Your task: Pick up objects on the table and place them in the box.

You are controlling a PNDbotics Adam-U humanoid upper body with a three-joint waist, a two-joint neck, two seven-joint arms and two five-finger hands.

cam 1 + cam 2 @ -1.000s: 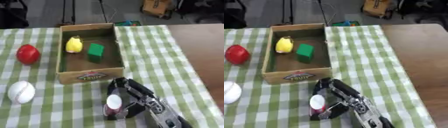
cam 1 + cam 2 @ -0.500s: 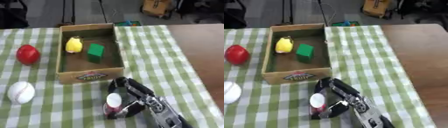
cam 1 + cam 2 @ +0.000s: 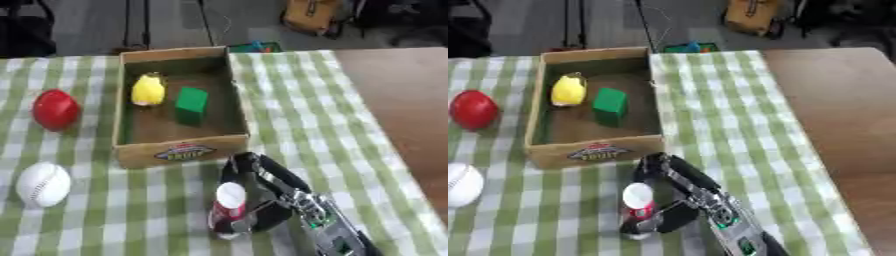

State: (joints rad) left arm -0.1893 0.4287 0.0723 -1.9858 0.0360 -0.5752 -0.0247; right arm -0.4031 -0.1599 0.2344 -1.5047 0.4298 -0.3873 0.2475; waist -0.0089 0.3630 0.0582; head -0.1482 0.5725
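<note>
Box (image 3: 179,152) holds a yellow fruit (image 3: 148,90) and a green block (image 3: 191,100). Right hand (image 3: 262,192) curled around a small red bottle with white cap (image 3: 229,205), standing on the bench just before the box. Red ball (image 3: 55,109) and baseball (image 3: 43,184) remain outside. Left hand out of view.

The box (image 3: 179,150) carries one oval label (image 3: 186,152) on its front wall, with red and yellow colours. The letters on the label are somewhat blurred but read "FRUIT". No other text or number is legible.
</note>
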